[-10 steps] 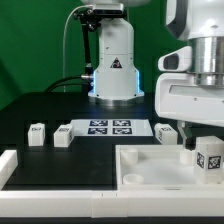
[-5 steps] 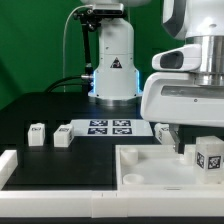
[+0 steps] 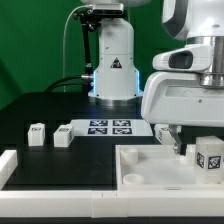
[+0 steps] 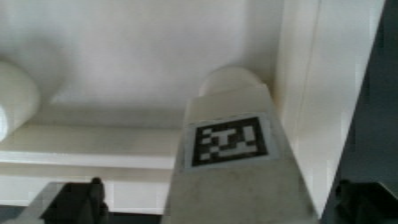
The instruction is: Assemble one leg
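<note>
The leg (image 3: 209,160), a small white block with a black-and-white tag, stands upright in the right corner of the large white square tray-like part (image 3: 150,168). My gripper (image 3: 203,150) hangs right over it, one dark finger (image 3: 187,148) showing beside it. In the wrist view the leg (image 4: 231,140) rises between my two dark fingertips (image 4: 80,203), with a gap on each side. The gripper (image 4: 222,208) is open and straddles the leg. Three more legs lie on the black table: two at the exterior view's left (image 3: 37,133) (image 3: 63,135) and one (image 3: 163,131) behind the tray.
The marker board (image 3: 108,127) lies flat in the middle, in front of the arm's base (image 3: 114,70). A white raised block (image 3: 8,165) sits at the exterior view's left front edge. The tray's rim (image 4: 320,90) stands close beside the leg.
The gripper body has shifted toward the exterior view's left and looms larger over the leg. The leg and the other parts have not moved.
</note>
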`<control>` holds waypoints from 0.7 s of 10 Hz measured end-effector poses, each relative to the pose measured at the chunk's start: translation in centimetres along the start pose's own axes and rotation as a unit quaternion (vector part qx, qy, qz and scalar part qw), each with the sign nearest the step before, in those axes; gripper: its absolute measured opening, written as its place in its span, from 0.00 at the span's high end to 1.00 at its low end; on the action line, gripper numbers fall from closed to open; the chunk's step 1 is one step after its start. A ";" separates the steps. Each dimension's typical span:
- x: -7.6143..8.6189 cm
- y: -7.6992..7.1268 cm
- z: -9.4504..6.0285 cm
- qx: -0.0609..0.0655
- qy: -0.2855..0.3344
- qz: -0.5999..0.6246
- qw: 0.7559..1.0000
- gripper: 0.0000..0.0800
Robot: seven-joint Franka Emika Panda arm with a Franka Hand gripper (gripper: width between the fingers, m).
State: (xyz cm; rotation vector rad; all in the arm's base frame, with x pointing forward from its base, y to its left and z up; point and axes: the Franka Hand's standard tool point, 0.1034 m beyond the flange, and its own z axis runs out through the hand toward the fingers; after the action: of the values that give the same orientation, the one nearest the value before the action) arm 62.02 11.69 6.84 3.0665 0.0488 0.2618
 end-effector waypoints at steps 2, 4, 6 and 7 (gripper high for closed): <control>0.0 0.0 0.0 0.000 0.000 0.000 1.000 0.35; 0.0 0.0 0.0 0.000 0.000 0.010 1.000 0.52; 0.0 0.0 0.0 0.000 0.000 0.023 1.000 0.64; 0.0 0.0 0.0 0.002 -0.001 0.049 0.999 0.64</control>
State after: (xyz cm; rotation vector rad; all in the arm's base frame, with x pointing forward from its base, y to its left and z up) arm 62.00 11.69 6.79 3.0765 -0.1004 0.2652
